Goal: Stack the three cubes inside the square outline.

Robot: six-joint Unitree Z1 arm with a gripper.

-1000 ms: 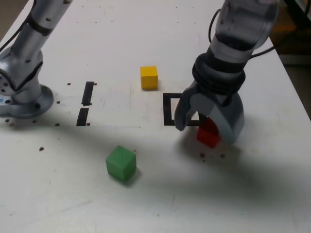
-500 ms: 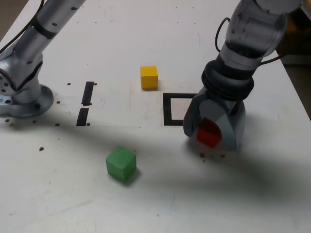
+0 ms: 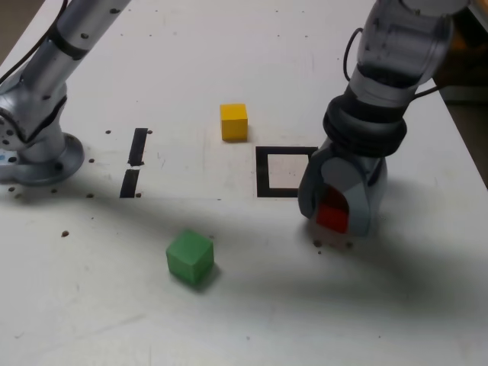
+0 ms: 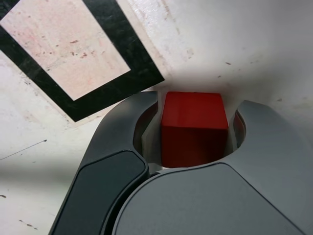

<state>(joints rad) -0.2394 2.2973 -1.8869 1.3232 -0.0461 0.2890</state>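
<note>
The red cube (image 3: 332,216) rests on the white table just off the exterior view's right of the square outline (image 3: 263,171), outside it. My gripper (image 3: 333,219) stands over the cube with a finger on each side, shut on it. In the wrist view the red cube (image 4: 194,128) fills the space between the grey fingers (image 4: 122,142), and a corner of the square outline (image 4: 132,78) lies just beyond. The yellow cube (image 3: 233,121) sits behind the outline, toward the exterior view's left. The green cube (image 3: 189,257) lies nearer the front, left of centre.
Two short black tape strips (image 3: 138,146) (image 3: 130,183) mark the table at the exterior view's left. The arm's metal base (image 3: 34,152) stands at the far left edge. Small dark specks dot the table.
The gripper has slid toward the exterior view's right, uncovering the square outline, and its fingers have closed in around the red cube. The yellow and green cubes have not moved.
</note>
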